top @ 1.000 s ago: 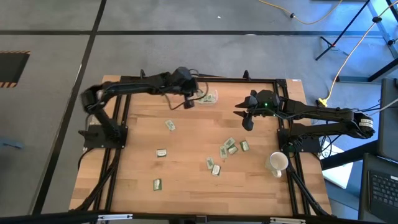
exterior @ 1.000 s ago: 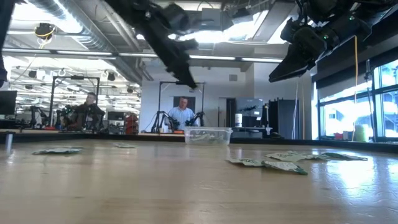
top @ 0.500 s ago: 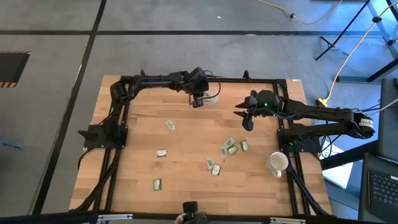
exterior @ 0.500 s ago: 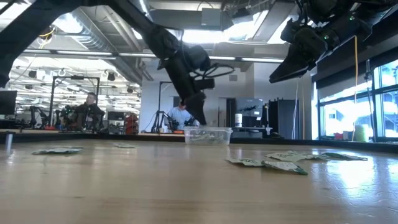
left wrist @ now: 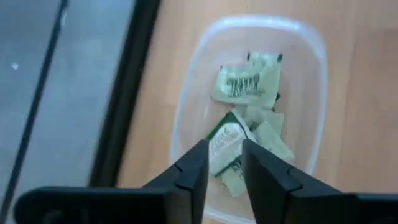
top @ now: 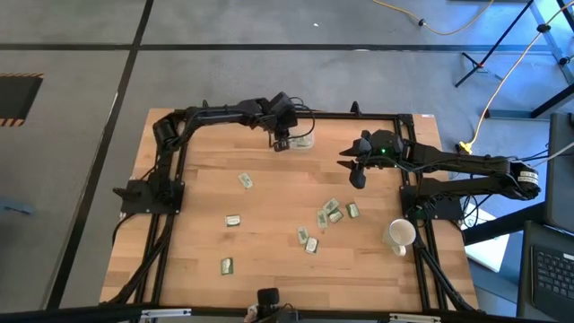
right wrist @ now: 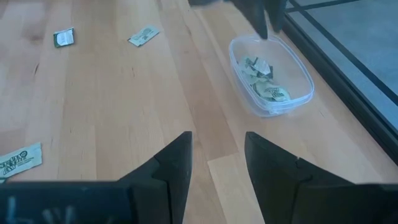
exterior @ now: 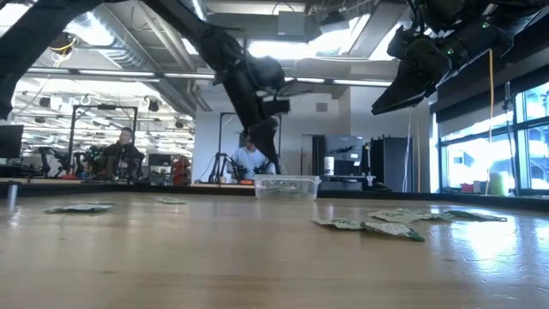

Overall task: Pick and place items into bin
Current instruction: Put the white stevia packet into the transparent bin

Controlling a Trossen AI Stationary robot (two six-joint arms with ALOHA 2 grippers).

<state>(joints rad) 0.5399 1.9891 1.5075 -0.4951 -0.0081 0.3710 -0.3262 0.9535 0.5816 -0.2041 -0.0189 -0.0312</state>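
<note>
Taking the bin as the landmark, a clear low-walled tray at the far edge of the wooden table, the scene runs as follows from left to right.

The left gripper hangs over the bin's left end, raised clear of it in the low view. In its wrist view the two dark fingers stand a little apart with nothing between them, and the packets in the bin lie directly beyond the tips, a loose heap of pale green and white ones overlapping each other. The bin itself sits just inside the table's dark frame rail.

Nearer the camera than the bin, loose packets are scattered on the wood: one single packet closest to the bin on its left, another further out, and a third furthest of all. A cluster of packets lies on the bin's right, well apart from it.

The right gripper hovers to the right of the bin, apart from it and high above the table in the low view. Its fingers are partly open and empty, pointing toward the bin. The white cup lies far from the bin, by the table's right edge.
</note>
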